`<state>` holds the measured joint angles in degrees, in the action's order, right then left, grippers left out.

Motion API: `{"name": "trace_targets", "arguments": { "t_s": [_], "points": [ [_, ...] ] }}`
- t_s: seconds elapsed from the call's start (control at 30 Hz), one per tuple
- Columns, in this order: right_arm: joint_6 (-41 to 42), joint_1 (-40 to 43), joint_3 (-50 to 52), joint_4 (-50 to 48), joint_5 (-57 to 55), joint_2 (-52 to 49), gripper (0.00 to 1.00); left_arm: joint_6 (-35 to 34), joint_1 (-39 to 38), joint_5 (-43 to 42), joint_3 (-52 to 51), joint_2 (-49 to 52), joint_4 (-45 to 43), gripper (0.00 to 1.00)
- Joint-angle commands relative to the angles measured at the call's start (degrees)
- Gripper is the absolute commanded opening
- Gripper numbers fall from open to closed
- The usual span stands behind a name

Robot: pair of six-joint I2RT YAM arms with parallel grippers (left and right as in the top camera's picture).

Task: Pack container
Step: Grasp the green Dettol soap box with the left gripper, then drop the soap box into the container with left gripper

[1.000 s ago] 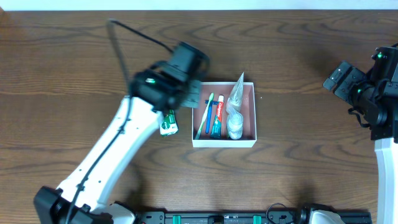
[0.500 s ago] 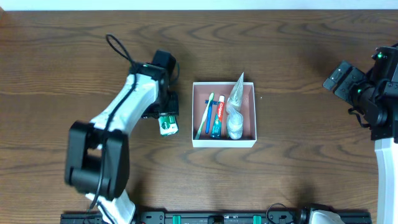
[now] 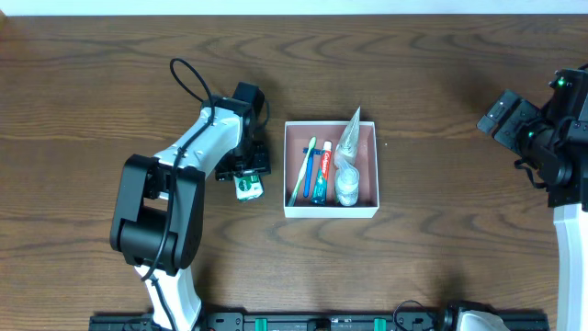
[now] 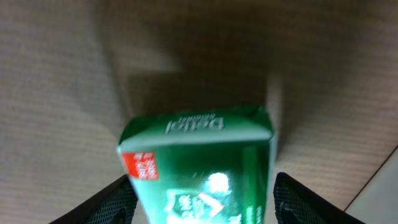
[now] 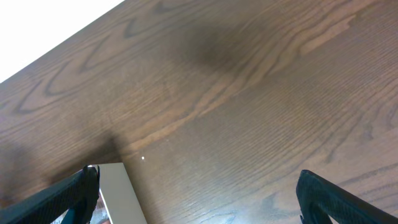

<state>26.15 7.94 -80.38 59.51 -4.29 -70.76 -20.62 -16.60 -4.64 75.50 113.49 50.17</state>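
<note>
The container (image 3: pixel 331 211), a square white-walled box with a pink-brown inside, sits mid-table. It holds a toothbrush, a blue razor, a toothpaste tube (image 3: pixel 321 175) and a clear plastic bag (image 3: pixel 347 164). A green soap box (image 3: pixel 248 190) lies on the table just left of it. My left gripper (image 3: pixel 245 171) is low over this box. In the left wrist view its fingers (image 4: pixel 202 202) are open and straddle the green box (image 4: pixel 199 143). My right gripper (image 3: pixel 501 115) is open and empty, far right. The container's white wall (image 5: pixel 118 193) shows in the right wrist view.
The brown wooden table (image 3: pixel 441 257) runs under everything. The right arm's body (image 3: pixel 565 156) stands at the right edge. The left arm stretches from the front left toward the soap box. A white strip borders the table's far edge.
My left arm has swung from beside the container's left wall out to the left and dropped down over the green soap box. The right arm has not moved.
</note>
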Motion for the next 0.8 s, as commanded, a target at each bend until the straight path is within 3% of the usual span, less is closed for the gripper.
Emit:
{"name": "trace_targets", "arguments": {
  "t_s": [0.0,0.4,0.63,0.77],
  "points": [
    [0.6,0.3,-0.2,0.1,0.0,0.2,0.99,-1.1,0.2,-1.2,-0.3,1.1,-0.6,0.71],
    [0.6,0.3,-0.2,0.1,0.0,0.2,0.99,1.0,0.2,-2.0,0.2,0.5,0.2,0.43],
    [0.6,0.3,-0.2,0.1,0.0,0.2,0.99,1.7,-0.1,-2.1,7.8,-7.6,8.2,0.41],
    [0.6,0.3,-0.2,0.1,0.0,0.2,0.99,1.8,-2.4,-3.0,9.3,-15.1,8.0,0.41]
  ]
}}
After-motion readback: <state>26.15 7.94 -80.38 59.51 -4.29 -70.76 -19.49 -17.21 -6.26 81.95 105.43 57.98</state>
